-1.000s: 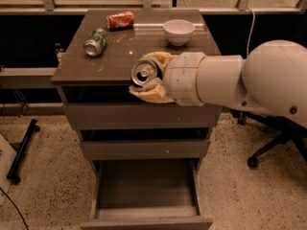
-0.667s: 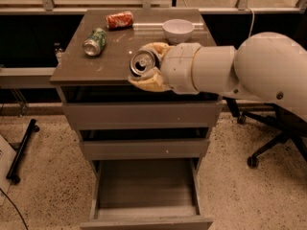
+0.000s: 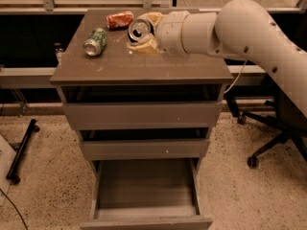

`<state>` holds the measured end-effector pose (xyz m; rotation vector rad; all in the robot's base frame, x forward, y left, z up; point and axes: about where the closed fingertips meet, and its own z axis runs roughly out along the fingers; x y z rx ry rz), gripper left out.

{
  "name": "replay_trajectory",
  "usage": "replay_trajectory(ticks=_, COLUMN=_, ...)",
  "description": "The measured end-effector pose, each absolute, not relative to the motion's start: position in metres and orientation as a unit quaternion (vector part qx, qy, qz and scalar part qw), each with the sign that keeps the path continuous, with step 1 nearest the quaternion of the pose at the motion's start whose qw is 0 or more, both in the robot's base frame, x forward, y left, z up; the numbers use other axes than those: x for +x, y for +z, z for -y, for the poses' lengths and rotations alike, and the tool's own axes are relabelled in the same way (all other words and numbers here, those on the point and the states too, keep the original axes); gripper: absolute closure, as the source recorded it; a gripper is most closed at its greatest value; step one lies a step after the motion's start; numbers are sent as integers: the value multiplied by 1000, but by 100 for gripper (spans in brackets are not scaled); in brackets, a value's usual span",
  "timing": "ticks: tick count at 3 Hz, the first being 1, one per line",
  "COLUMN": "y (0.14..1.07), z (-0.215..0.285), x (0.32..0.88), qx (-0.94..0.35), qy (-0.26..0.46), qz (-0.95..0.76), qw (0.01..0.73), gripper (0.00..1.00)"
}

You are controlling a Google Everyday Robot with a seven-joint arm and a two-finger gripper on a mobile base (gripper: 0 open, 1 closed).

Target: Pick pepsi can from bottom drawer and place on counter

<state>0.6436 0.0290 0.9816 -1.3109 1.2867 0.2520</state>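
The pepsi can (image 3: 139, 29) sits in the gripper (image 3: 143, 32) over the rear half of the counter (image 3: 144, 66), tipped so its silver top faces the camera; whether its base touches the slab I cannot tell. Nearest the camera, the bottom drawer (image 3: 146, 188) stands pulled out, its deep box open to view. Above it, the middle drawer (image 3: 144, 148) and the top drawer (image 3: 141, 115) each stand out a little from the cabinet body. On the counter, the tan fingers (image 3: 141, 47) are clamped on either side of the can, with the white arm (image 3: 230, 25) reaching in from the right. A green can (image 3: 95, 41) lies on its side to the left, well apart from the gripper. Farther back, a red-orange can (image 3: 119, 19) lies near the rear edge. An office chair (image 3: 273, 128) stands on the floor at the right.
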Motion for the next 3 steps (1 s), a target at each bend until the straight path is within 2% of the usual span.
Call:
replay_trajectory(ticks=1, y=972, z=-36, x=700, qx=-562, qy=112, qz=-563, qw=595, gripper=100)
replay_trajectory(ticks=3, y=938, z=-33, x=758, qx=-550, qy=102, qz=-579, qw=593, gripper=97)
